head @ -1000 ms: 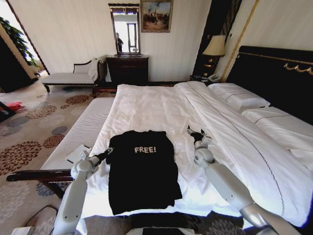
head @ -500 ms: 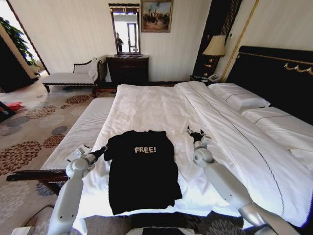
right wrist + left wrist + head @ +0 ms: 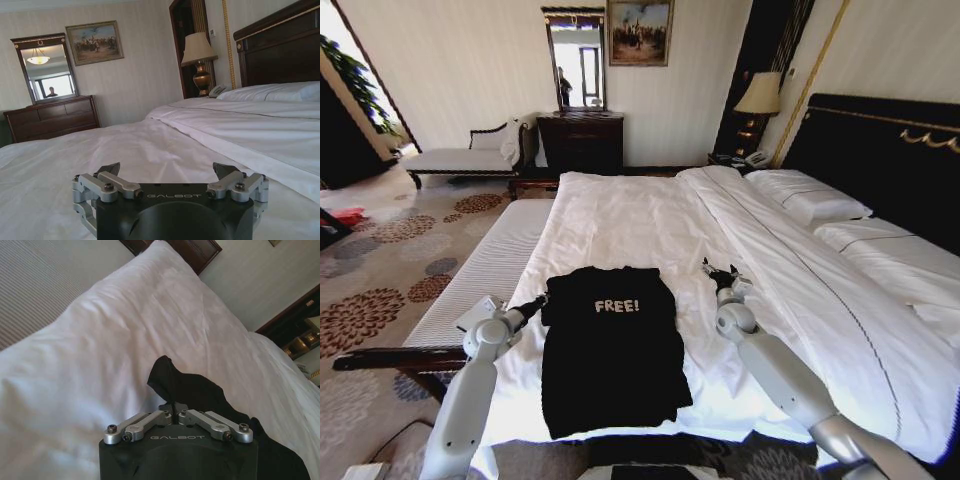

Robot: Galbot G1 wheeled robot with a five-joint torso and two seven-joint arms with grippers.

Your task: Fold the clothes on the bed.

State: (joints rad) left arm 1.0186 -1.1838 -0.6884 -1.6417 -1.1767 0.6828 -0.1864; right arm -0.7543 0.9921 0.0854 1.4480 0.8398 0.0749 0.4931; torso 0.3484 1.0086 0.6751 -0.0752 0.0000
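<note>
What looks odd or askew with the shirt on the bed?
The black T-shirt lies flat on the bed except its left sleeve, bunched up where the left pincer pinches it. Right pincer open.

So room-wise: the bed [image 3: 650, 225] is wide open past the black T-shirt [image 3: 610, 345], just flat white duvet all the way up, nothing lying on it. My right claw [image 3: 720, 272] hovers above the duvet, fingers spread, a clear strip of white between it and the shirt's edge. To its right there's the raised folded-back cover and then the pillows [image 3: 810, 200] against the headboard, so that side is blocked. My left claw [image 3: 173, 415] is pinched onto the shirt's sleeve at the bed's left edge, with the striped bench [image 3: 485, 270] just beside it.
</note>
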